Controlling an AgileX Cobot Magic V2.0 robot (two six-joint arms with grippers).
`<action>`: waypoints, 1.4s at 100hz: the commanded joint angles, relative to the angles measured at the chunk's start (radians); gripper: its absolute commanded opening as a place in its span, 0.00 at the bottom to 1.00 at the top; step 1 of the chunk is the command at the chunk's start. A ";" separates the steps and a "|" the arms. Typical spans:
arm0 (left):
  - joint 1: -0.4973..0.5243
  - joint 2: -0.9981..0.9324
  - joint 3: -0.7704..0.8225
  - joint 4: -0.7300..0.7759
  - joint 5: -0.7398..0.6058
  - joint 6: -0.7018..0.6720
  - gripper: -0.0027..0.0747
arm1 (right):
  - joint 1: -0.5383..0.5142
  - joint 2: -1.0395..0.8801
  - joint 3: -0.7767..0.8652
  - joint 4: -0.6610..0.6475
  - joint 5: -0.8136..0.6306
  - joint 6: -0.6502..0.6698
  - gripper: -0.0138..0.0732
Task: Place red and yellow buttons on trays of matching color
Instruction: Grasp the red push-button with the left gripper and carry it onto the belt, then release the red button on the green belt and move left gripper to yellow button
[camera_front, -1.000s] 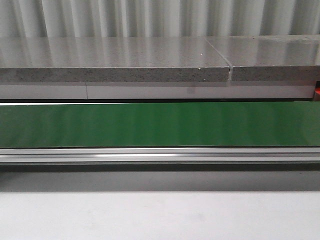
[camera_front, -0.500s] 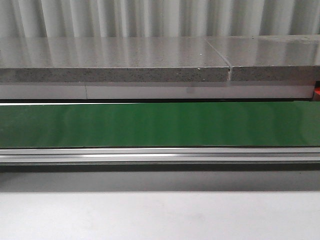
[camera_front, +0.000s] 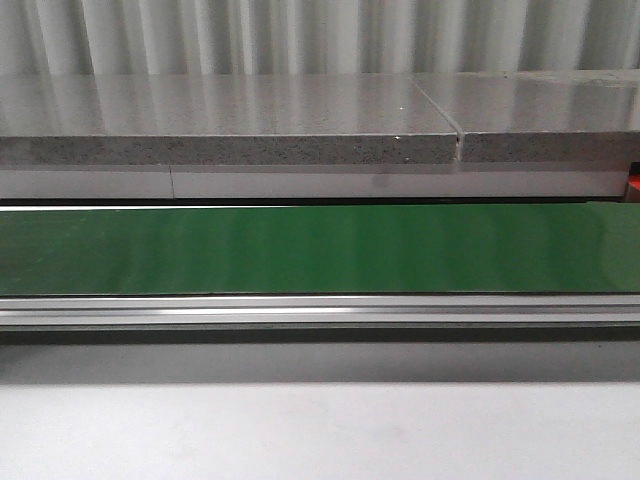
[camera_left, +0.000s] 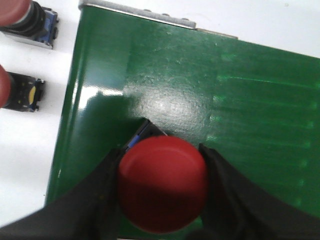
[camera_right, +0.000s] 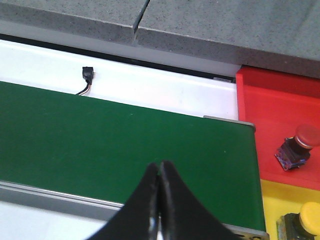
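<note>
red button (camera_left: 162, 184) in left gripper (camera_left: 161, 192), only in left wrist view

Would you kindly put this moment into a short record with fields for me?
left tool: shut on a red button, over the green belt
right tool: shut, empty, over the belt
red tray: holds one red-capped button
yellow tray: holds one yellow button
waiting buttons: two red-capped, on white surface beside belt
</note>
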 joint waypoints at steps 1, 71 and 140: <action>-0.003 -0.023 -0.026 0.011 -0.008 0.006 0.22 | 0.002 -0.002 -0.026 -0.005 -0.071 -0.007 0.08; -0.047 -0.179 -0.140 -0.160 0.068 0.180 0.81 | 0.002 -0.002 -0.026 -0.005 -0.071 -0.007 0.08; 0.317 -0.284 0.233 0.086 -0.215 -0.173 0.81 | 0.002 -0.002 -0.026 -0.005 -0.071 -0.007 0.08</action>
